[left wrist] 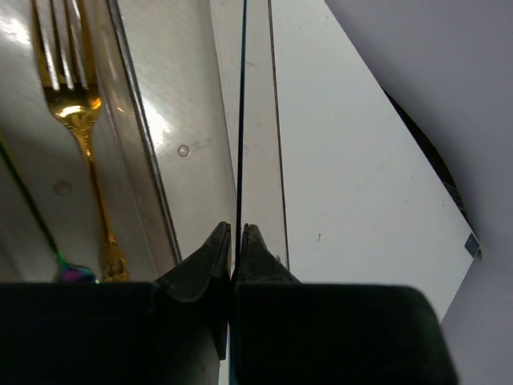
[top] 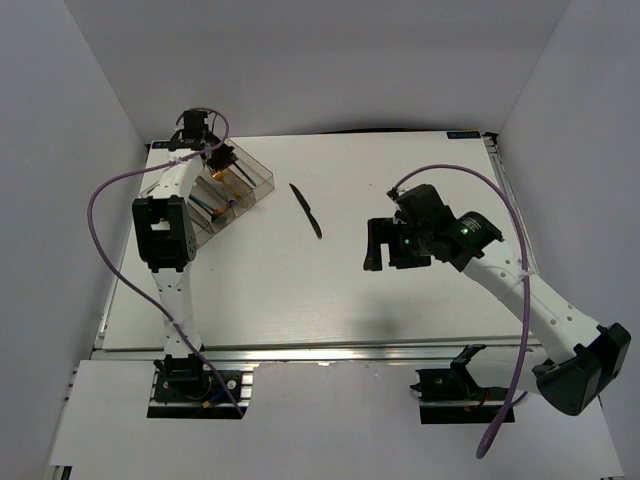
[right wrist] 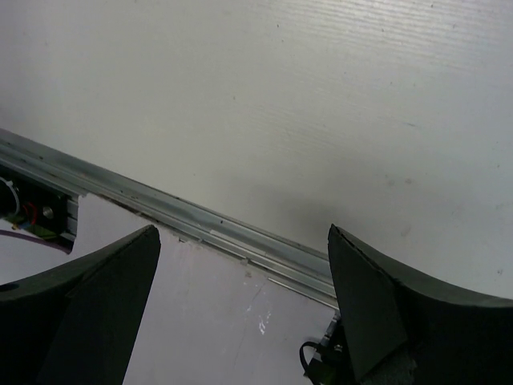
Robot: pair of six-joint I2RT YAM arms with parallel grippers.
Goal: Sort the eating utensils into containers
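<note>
White table (top: 400, 310), grey walls (top: 320, 60): left gripper (left wrist: 236, 233) was pinched shut on a thin dark piece (left wrist: 241, 120) at the tray's (top: 258, 172) outer compartment near the fork (left wrist: 76, 112), right gripper (right wrist: 242, 241) hung open, and the black utensil (top: 306, 210) lay mid-table, probably light, stiff and slick, so best grabbed mid-handle.

Tray (top: 258, 180): far left corner of the surface (top: 330, 290), set at an angle.
Fork (left wrist: 76, 120): in the tray.
Left fingers (left wrist: 210, 257): over the tray's far end, pinching a thin utensil (left wrist: 241, 120).
Knife (top: 306, 210): on the surface, right of the tray, apart.
Right fingers (right wrist: 96, 313): above the surface, right of the knife.
</note>
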